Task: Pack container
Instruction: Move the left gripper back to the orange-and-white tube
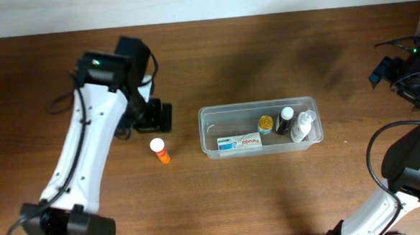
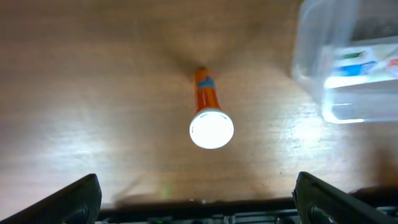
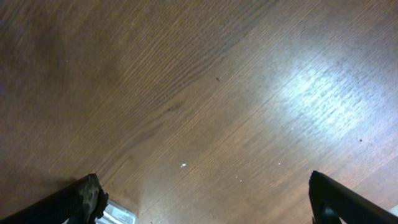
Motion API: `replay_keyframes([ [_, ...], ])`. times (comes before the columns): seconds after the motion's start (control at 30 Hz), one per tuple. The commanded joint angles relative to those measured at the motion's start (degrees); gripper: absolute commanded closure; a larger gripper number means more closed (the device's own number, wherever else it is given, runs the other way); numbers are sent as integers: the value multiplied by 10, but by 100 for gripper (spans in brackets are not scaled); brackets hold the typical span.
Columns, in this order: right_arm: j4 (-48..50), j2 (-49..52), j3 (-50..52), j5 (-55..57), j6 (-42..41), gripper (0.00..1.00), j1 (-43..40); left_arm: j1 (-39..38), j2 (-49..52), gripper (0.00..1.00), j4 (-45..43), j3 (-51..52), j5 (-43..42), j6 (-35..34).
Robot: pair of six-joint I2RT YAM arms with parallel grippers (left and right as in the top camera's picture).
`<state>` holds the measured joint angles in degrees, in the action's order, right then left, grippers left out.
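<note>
The clear container (image 1: 255, 105) sits mid-table. It holds a white-and-blue box (image 1: 240, 142), a small yellow-capped jar (image 1: 266, 122), a dark bottle (image 1: 286, 120) and a white bottle (image 1: 305, 126). An orange bottle with a white cap (image 1: 159, 150) stands on the table to its left. My left gripper (image 1: 153, 117) hovers just behind that bottle, open and empty. In the left wrist view the orange bottle (image 2: 208, 115) is centred ahead of the wide-apart fingers (image 2: 69, 201), with the container's corner (image 2: 311, 56) at the upper right. My right gripper (image 3: 211, 205) is open over bare wood.
The right arm (image 1: 391, 70) is at the far right edge, away from the container. Brown wooden tabletop (image 1: 222, 203) lies all around. A pale wall strip runs along the back edge.
</note>
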<state>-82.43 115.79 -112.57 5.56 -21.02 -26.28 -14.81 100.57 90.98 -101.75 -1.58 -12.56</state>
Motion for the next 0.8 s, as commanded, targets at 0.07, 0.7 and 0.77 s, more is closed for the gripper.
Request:
replay_keyframes([
  [0.07,0,-2,0,3,-5,2,0,0,-8,1,-57,100,-30,-33],
  [0.7,0,-2,0,3,-5,2,0,0,-7,1,-173,219,-16,-48],
  [0.77,0,-2,0,3,-5,2,0,0,-7,1,-176,223,-16,-48],
])
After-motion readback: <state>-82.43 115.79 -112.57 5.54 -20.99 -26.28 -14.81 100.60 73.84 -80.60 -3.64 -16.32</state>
